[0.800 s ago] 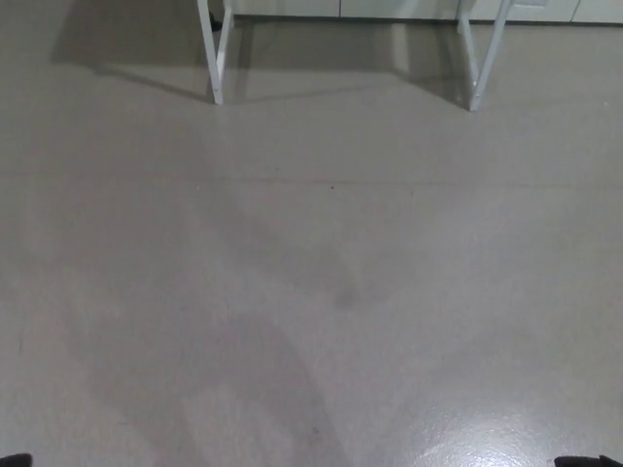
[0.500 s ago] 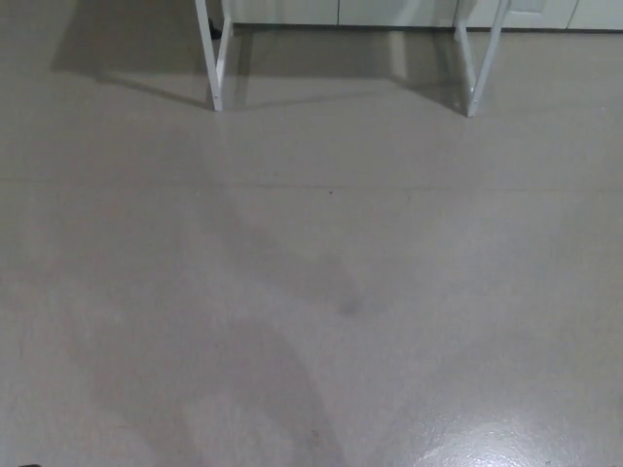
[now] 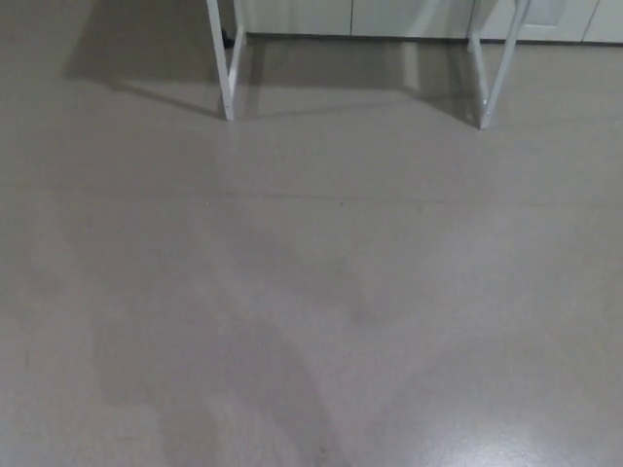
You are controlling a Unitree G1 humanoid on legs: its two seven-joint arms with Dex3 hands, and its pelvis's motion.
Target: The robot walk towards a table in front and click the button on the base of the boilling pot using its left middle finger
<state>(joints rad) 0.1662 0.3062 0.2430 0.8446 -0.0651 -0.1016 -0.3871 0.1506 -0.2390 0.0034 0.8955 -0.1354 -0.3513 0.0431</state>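
The camera had shifted, so the white table legs (image 3: 226, 68) sat lower in view than before. Neither hand showed, their state unknown. Beyond the legs ran pale cabinets (image 3: 389, 17); the pot was out of sight.

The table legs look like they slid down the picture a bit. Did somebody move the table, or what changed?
Nobody moved the table. The whole picture shifted, so the camera moved: the left leg and right leg sit lower and a little further right, and so does the floor with its seam. Small dark bits at the bottom corners earlier are gone from view. No robot hand shows now. Nothing was grabbed or let go; pot and button are not in view.
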